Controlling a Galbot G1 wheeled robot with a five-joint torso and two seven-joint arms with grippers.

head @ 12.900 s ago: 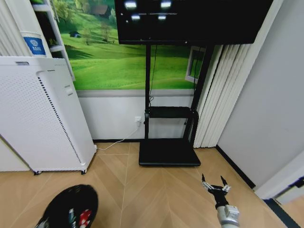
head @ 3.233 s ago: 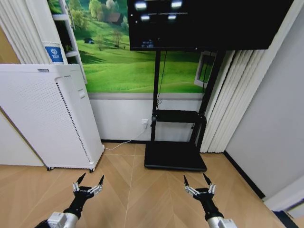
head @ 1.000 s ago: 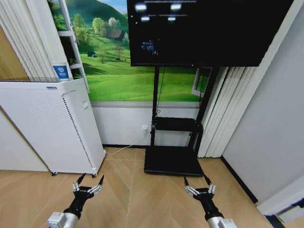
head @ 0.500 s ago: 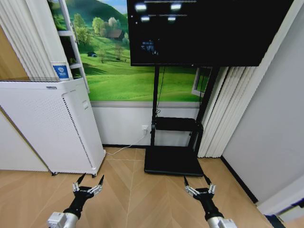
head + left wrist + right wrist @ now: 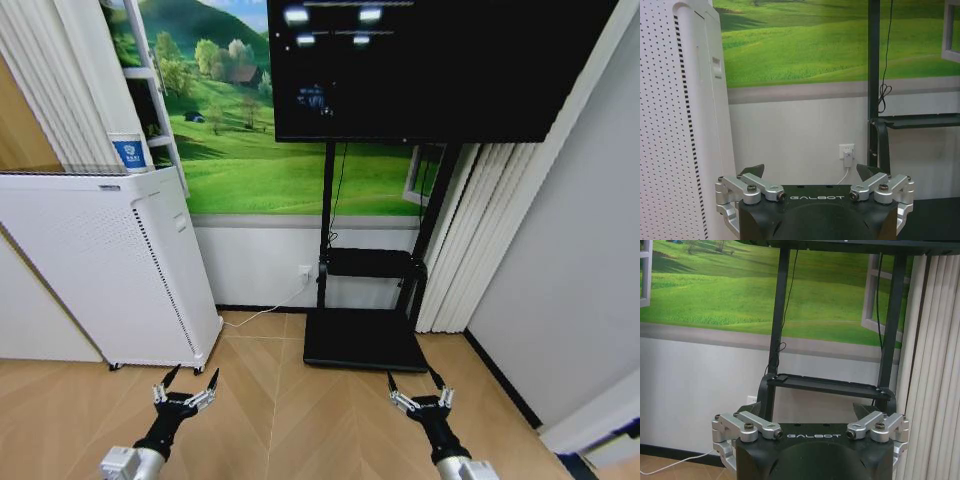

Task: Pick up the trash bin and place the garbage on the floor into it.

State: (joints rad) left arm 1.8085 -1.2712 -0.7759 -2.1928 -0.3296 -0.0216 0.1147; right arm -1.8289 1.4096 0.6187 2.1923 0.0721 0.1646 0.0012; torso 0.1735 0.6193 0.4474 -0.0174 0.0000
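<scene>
No trash bin or garbage lies on the herringbone wood floor (image 5: 300, 400) ahead, so which way they lie from the jaws, and which arm is nearer, cannot be told. Two grippers hover low over the floor: left gripper (image 5: 185, 385) near the white air purifier (image 5: 100, 260), right gripper (image 5: 418, 388) before the TV stand (image 5: 365, 340). Both jaws spread wide, holding nothing.

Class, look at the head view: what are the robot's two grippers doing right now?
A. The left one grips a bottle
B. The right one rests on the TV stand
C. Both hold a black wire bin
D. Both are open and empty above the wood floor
D: the left gripper and right gripper both have spread fingers with nothing between them, held over the floor.
</scene>
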